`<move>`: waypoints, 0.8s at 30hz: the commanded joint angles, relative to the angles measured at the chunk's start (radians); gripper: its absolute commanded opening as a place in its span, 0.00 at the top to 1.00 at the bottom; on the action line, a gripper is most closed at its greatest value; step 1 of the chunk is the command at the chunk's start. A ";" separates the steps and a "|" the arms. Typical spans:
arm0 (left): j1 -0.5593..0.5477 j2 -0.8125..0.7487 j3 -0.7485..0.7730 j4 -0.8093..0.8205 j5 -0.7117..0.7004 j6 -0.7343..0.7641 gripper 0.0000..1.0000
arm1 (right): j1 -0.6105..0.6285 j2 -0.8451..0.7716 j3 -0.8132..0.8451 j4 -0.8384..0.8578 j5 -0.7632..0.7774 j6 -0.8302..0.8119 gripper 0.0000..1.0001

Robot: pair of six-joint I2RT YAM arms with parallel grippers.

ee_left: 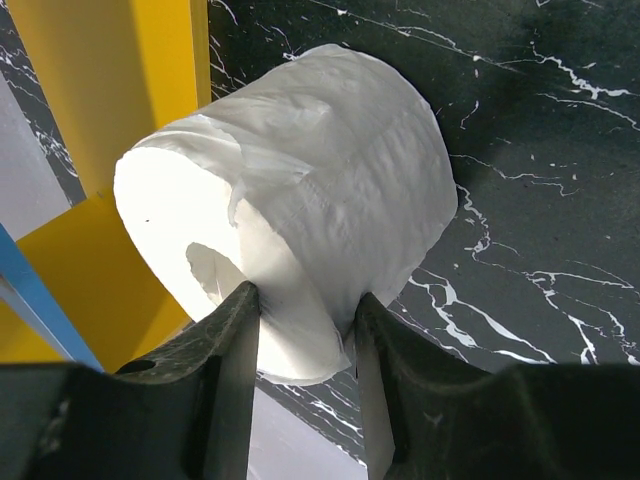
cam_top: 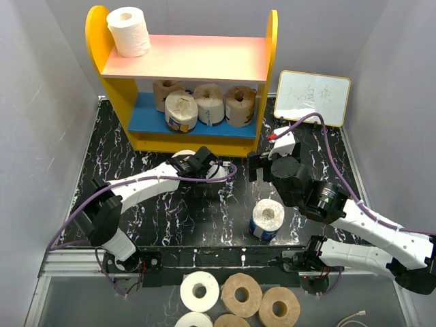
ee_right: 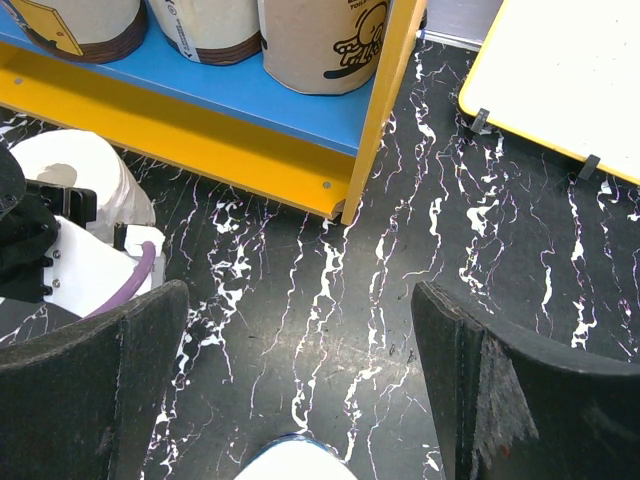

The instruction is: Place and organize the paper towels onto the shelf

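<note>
The shelf (cam_top: 204, 58) stands at the back, with yellow sides, a pink top board and a blue lower board. One white roll (cam_top: 129, 30) stands on the top board at the left. Several tan rolls (cam_top: 210, 103) sit on the lower board. My left gripper (cam_top: 208, 165) is shut on a white roll (ee_left: 300, 190), pinching its wall, close to the shelf's yellow front (ee_left: 110, 90). A blue-wrapped roll (cam_top: 267, 219) stands on the table. My right gripper (cam_top: 262, 163) is wide open and empty above the table (ee_right: 300, 300), with the blue-wrapped roll's top (ee_right: 295, 465) just below it.
A small whiteboard (cam_top: 313, 97) with writing leans at the back right, next to the shelf. Several more white and tan rolls (cam_top: 242, 294) lie below the table's near edge. Purple cables run along both arms. Grey walls close in the left and right sides.
</note>
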 commanded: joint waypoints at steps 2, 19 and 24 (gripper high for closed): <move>-0.009 -0.072 0.031 -0.051 -0.070 0.039 1.00 | 0.001 -0.016 0.023 0.053 0.019 -0.005 0.07; -0.077 -0.355 0.281 -0.153 -0.237 0.375 1.00 | 0.000 0.015 0.032 0.087 -0.004 0.007 0.08; -0.081 -0.328 0.463 -0.213 -0.250 0.434 1.00 | 0.000 0.012 0.036 0.087 -0.002 0.003 0.08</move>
